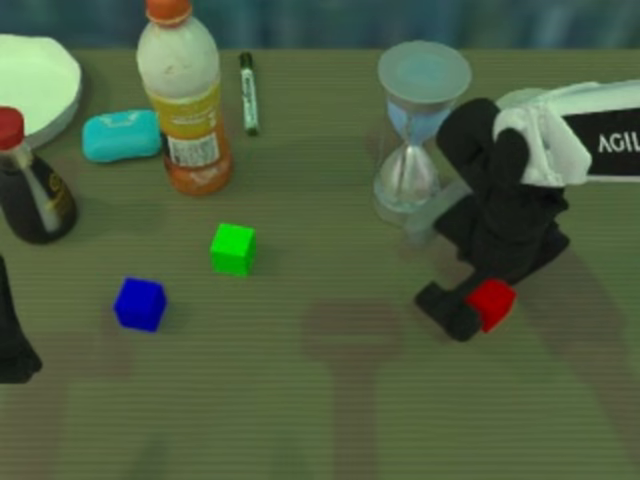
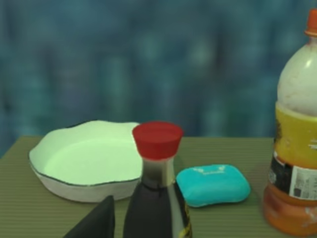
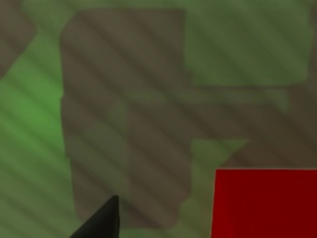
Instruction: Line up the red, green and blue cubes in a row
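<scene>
The red cube (image 1: 493, 303) lies at the table's right, right at the tip of my right gripper (image 1: 478, 314), which reaches down over it. In the right wrist view the red cube (image 3: 265, 203) fills one corner. One dark fingertip (image 3: 106, 220) stands well apart from it with bare table between, so the jaws are open. The green cube (image 1: 233, 248) sits left of centre and the blue cube (image 1: 140, 303) lies lower left of it. My left gripper (image 1: 12, 345) is parked at the left edge, one finger (image 2: 96, 223) showing, open.
An hourglass (image 1: 415, 130) stands just behind the right arm. At the back left are an orange-capped bottle (image 1: 185, 100), a marker (image 1: 248, 92), a teal soap bar (image 1: 121, 136), a white bowl (image 1: 35, 85) and a soy sauce bottle (image 1: 30, 185).
</scene>
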You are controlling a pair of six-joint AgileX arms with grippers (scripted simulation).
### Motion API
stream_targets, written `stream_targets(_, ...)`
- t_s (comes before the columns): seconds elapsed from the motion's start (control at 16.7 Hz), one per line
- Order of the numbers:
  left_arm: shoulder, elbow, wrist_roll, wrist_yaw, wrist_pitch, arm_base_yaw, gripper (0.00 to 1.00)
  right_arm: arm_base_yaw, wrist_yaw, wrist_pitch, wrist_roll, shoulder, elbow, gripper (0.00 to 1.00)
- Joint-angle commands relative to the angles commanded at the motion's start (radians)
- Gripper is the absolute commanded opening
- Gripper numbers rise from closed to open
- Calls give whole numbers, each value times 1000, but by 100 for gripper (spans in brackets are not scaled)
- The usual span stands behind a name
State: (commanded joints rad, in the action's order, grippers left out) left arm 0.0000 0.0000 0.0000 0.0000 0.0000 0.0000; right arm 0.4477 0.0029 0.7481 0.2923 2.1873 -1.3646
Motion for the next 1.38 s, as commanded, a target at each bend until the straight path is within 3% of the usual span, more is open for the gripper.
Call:
stream_targets(0.66,0,0,0,0,0,0,100,0,0,0,0,0,0,2)
stream_targets(1.38,0,0,0,0,0,0,100,3,-11,60,-6,-57,-43,0)
